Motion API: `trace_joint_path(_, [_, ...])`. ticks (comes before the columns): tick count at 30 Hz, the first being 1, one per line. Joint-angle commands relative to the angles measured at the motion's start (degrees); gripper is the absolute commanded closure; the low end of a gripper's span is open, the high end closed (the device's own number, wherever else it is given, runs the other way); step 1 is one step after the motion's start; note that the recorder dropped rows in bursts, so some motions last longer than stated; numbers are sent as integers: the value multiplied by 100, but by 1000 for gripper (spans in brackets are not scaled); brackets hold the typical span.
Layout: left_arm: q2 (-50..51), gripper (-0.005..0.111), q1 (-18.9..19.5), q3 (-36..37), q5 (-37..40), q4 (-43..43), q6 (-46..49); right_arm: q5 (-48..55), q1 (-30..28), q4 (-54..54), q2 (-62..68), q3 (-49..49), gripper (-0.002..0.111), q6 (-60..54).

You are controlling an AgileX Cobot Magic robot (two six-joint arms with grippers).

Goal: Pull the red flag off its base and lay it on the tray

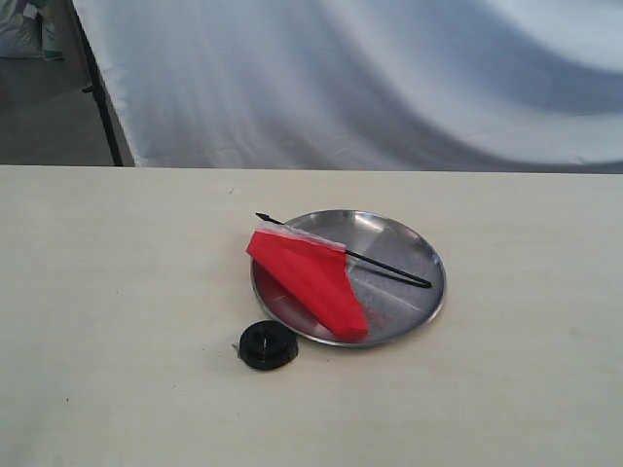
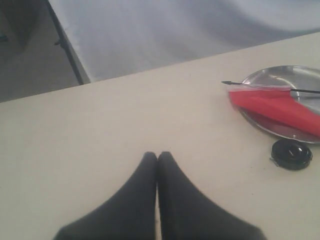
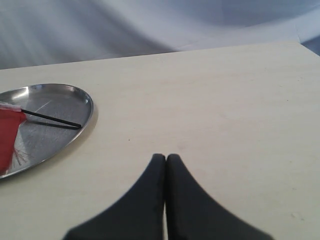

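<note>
The red flag (image 1: pixel 310 275) lies flat across the silver tray (image 1: pixel 409 243), its black stick running from the pointed tip past the tray's far left rim to the tray's right side. The black round base (image 1: pixel 266 344) sits on the table just in front of the tray's left edge, with nothing in it. No arm shows in the exterior view. In the left wrist view my left gripper (image 2: pixel 157 156) is shut on nothing, well away from the flag (image 2: pixel 277 106), tray (image 2: pixel 280 75) and base (image 2: pixel 291 153). My right gripper (image 3: pixel 166 158) is shut and holds nothing, apart from the tray (image 3: pixel 60 97) and the flag's red cloth (image 3: pixel 7 135).
The beige table (image 1: pixel 117 321) stretches wide on both sides of the tray. A pale cloth backdrop (image 1: pixel 389 78) hangs behind its far edge, with a black stand leg (image 1: pixel 97 88) at the far left.
</note>
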Motion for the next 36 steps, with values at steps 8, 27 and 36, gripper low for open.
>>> trace_joint_path(8, [-17, 107, -2, 39, 28, -2658, 16, -54, -17, 26, -21, -16, 109, -18])
trace_joint_path(27, [-17, 107, -2, 39, 28, -1557, 1336, -54, -17, 26, -21, -16, 109, -18])
trace_joint_path(36, [-17, 107, -2, 39, 28, -1173, 1349, -54, -17, 26, -21, -16, 109, -18])
